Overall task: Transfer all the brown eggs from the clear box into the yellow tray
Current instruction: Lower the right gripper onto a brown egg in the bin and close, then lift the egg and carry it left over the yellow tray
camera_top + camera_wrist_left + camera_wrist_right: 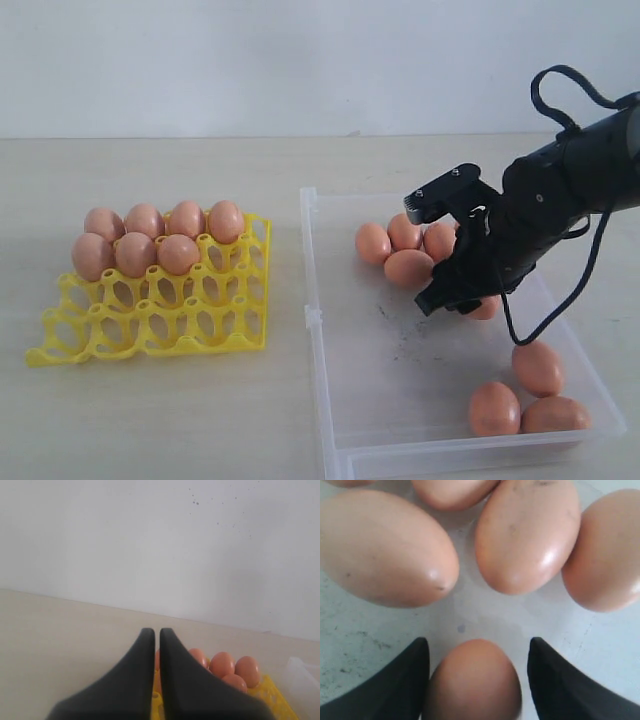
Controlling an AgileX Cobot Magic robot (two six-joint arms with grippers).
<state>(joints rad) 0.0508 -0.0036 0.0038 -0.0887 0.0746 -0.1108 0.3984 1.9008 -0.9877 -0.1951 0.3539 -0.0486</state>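
Observation:
My right gripper (462,298) reaches down into the clear box (390,380), open. In the right wrist view its two fingers stand either side of one brown egg (472,680); one finger touches it and a gap shows at the other. That egg (488,308) is mostly hidden by the arm in the exterior view. Several more eggs (409,267) cluster just beyond it, and three eggs (538,367) lie at the box's near right corner. The yellow tray (150,322) holds several eggs (134,253) in its two back rows. My left gripper (156,631) is shut and empty off to the side of the tray (272,696).
The box's floor (480,615) is scuffed with dark marks. Its left wall (312,320) runs close beside the tray. The tray's two front rows of cups (170,330) are empty. A pale wall stands behind the table. The left arm is out of the exterior view.

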